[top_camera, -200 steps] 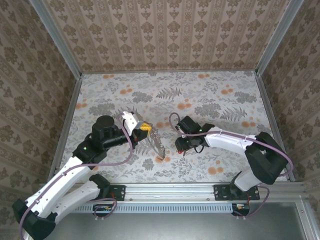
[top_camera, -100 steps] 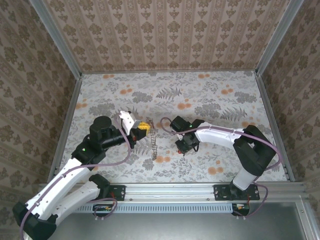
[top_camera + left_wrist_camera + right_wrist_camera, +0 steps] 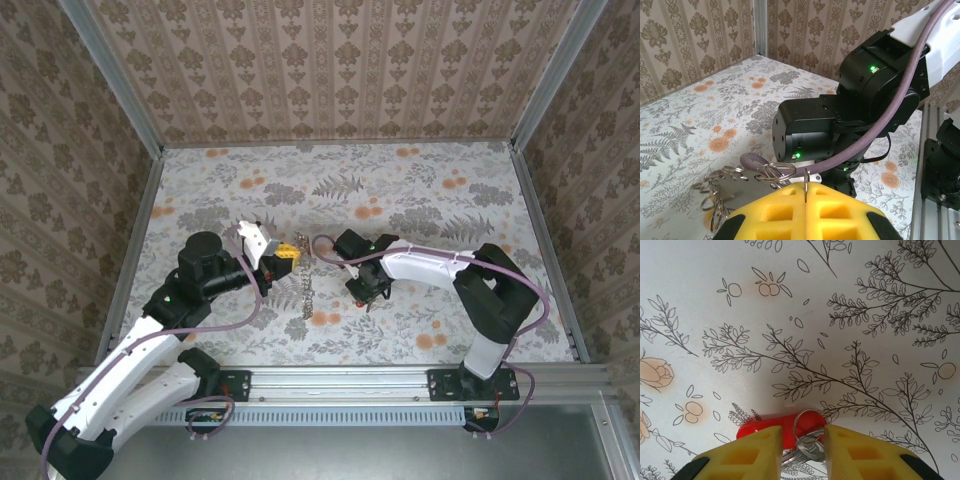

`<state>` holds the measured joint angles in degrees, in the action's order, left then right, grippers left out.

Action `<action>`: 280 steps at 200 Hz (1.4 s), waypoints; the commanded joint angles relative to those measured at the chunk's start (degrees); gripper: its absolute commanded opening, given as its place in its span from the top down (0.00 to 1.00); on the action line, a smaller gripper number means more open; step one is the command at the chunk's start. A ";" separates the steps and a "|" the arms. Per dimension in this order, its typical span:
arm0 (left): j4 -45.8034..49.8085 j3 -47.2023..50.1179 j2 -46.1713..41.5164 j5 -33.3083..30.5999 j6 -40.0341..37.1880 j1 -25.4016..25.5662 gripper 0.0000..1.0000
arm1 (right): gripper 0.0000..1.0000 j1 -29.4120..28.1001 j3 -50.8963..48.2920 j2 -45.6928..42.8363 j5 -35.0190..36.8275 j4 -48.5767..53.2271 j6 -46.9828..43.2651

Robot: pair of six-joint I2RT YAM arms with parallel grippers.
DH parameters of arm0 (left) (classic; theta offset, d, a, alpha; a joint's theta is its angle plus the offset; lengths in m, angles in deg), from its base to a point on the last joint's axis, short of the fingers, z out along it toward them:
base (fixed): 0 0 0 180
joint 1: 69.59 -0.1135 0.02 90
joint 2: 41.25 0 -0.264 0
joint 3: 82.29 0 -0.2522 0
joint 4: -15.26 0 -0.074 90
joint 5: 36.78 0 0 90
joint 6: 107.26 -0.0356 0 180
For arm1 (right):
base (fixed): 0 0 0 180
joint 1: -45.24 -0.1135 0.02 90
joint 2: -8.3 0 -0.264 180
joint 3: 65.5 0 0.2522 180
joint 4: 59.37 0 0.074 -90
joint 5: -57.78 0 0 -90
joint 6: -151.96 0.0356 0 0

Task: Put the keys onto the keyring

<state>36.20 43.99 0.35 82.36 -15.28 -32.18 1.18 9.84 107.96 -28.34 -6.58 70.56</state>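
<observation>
Left gripper clamped on the keyring, held edge-up clear of the table, I judge to present it for threading; right gripper jaws apart, straddling the red key lying there (contact not discernible); pickup pending.

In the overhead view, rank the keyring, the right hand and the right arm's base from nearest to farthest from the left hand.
1. keyring: pinched in the left hand itself, at the middle of the table.
2. right hand: just across the keyring, to the right.
3. right arm's base: far right, at the near rail.
</observation>
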 commanded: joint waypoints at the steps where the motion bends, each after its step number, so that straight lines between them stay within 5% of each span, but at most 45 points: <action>1: -3.41 0.17 -0.98 1.37 1.37 -0.57 1.00 | 0.71 -0.26 1.61 1.83 -0.06 2.79 -1.40; 76: -4.19 0.50 -1.52 1.84 1.58 -0.58 1.00 | 0.73 0.24 2.05 2.65 -0.45 3.11 -1.14; 197: -4.35 0.59 -1.61 2.23 1.46 -0.58 1.00 | 0.92 0.78 0.84 -0.57 -0.30 2.85 -0.95; 280: -1.92 -1.06 -0.30 1.39 -0.33 -0.41 1.00 | 1.00 -0.13 -15.46 -35.24 -12.10 -15.63 -7.02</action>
<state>35.06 44.62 -0.04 83.32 -15.09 -32.20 1.56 -2.47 81.82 -35.12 -15.24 66.93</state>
